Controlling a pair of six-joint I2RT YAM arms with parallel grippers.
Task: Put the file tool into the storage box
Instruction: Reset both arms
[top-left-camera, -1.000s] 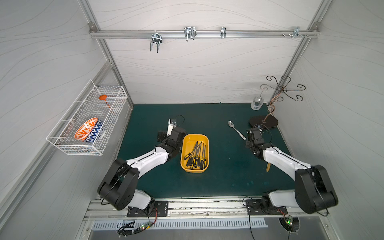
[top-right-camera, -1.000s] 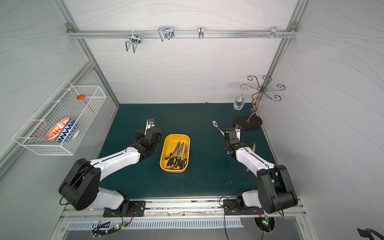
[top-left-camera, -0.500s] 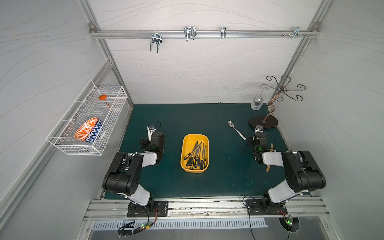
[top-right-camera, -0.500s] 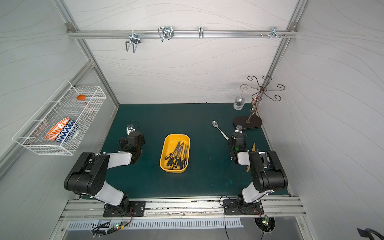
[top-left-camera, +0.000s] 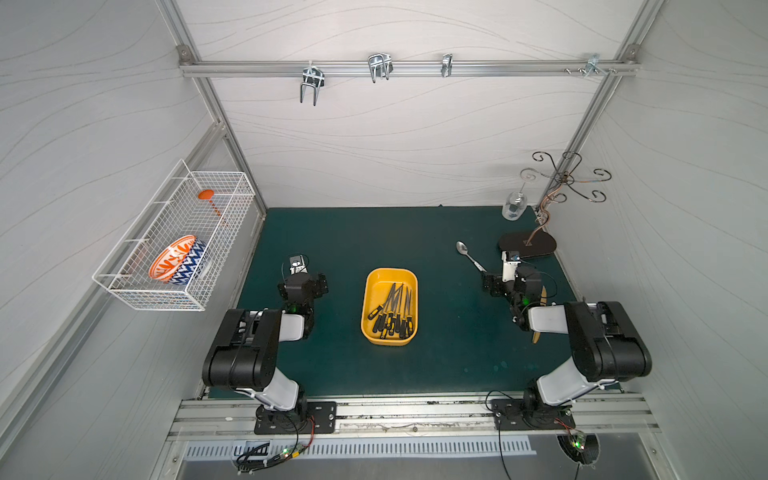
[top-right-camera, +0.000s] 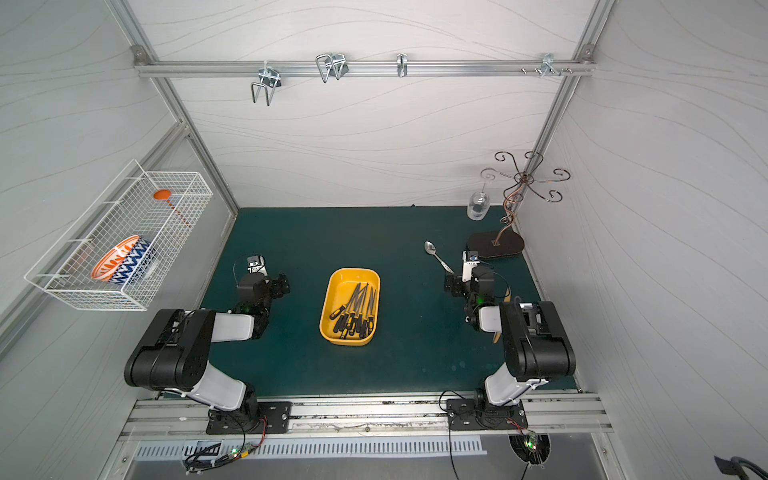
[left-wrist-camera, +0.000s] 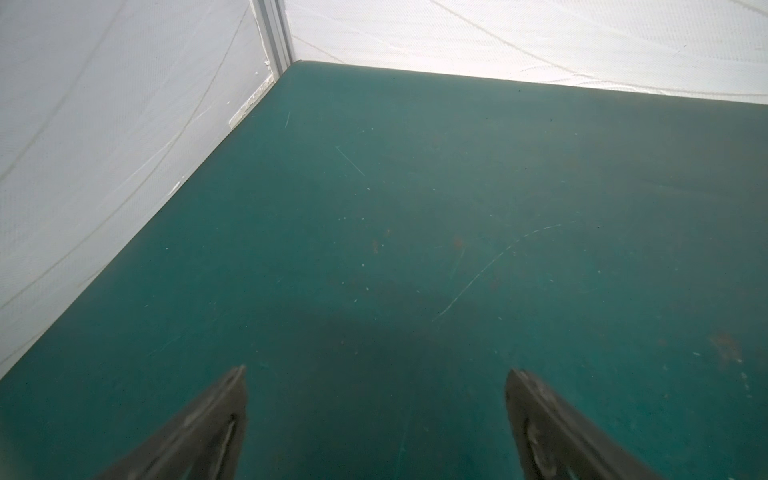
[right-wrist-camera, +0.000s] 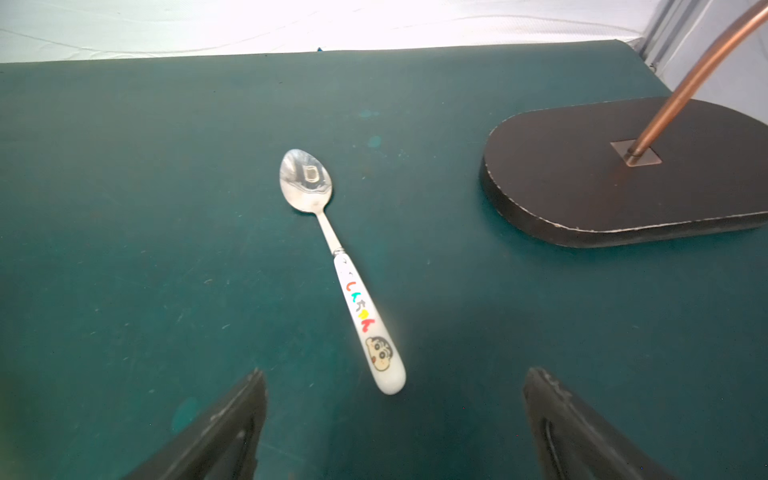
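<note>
The file tools (top-left-camera: 392, 311) are lying bunched together inside the yellow storage box (top-left-camera: 365, 305), which is sitting at the middle of the green mat (top-left-camera: 449, 357). The left gripper (left-wrist-camera: 376, 374) is hovering near the mat's left edge, jaws spread wide and empty. The right gripper (right-wrist-camera: 397, 370) is hanging near the right edge, equally spread, with a spoon (right-wrist-camera: 353, 286) lying just ahead.

Both top views are bright and even, with soft light and clear, sharp shapes. In the wrist views the white wall (right-wrist-camera: 291, 20) glows too bright. The spoon (right-wrist-camera: 305, 183) bowl shines like a mirror. A dark shadow sits on the green mat (left-wrist-camera: 582, 208) by the left gripper (left-wrist-camera: 377, 370), whose tips look blurry.
</note>
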